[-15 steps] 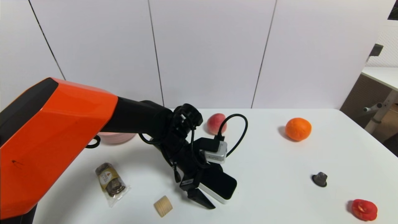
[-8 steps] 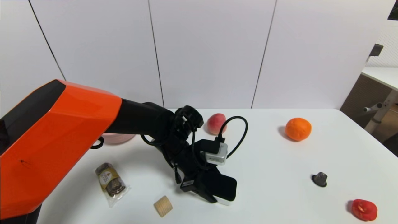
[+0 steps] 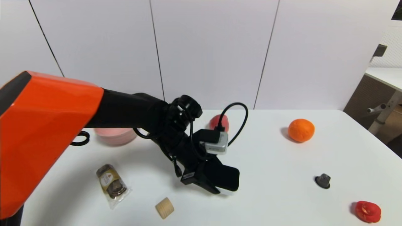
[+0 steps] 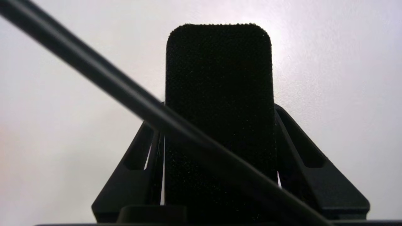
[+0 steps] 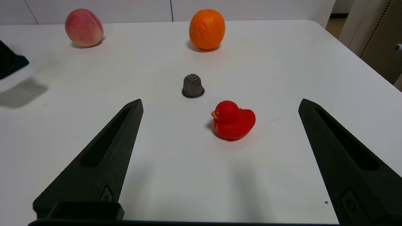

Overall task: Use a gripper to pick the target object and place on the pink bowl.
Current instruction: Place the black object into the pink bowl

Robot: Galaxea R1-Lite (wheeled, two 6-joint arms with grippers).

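One black-topped, white-based block (image 3: 223, 178) is gripped in the robot's left hand (image 3: 216, 183), its two fingers pressed against the long sides with the block's end reaching out past their tips. Half a second ago the block sat lower in the head view; now hand and block have risen together, and the right wrist view shows a shadow apart from the block on the white worktop (image 3: 276, 201). That suggests the grasp has taken and the pick is done, leaving the carry and the placing. The pink bowl (image 3: 115, 137) lies to the left of the hand and farther back, partly hidden behind the orange-and-black arm (image 3: 53, 116). Closer to the hand, on its near left, is a small wooden cylinder (image 3: 165, 208); farther left is a wrapped brown snack (image 3: 111, 182). A peach (image 3: 216, 123) sits behind the hand. The next move probably calls for more height, then a swing left; too low a path could clip the bowl's rim. The right hand (image 5: 220, 99) waits wide open and idle, facing a red duck (image 5: 234, 121).
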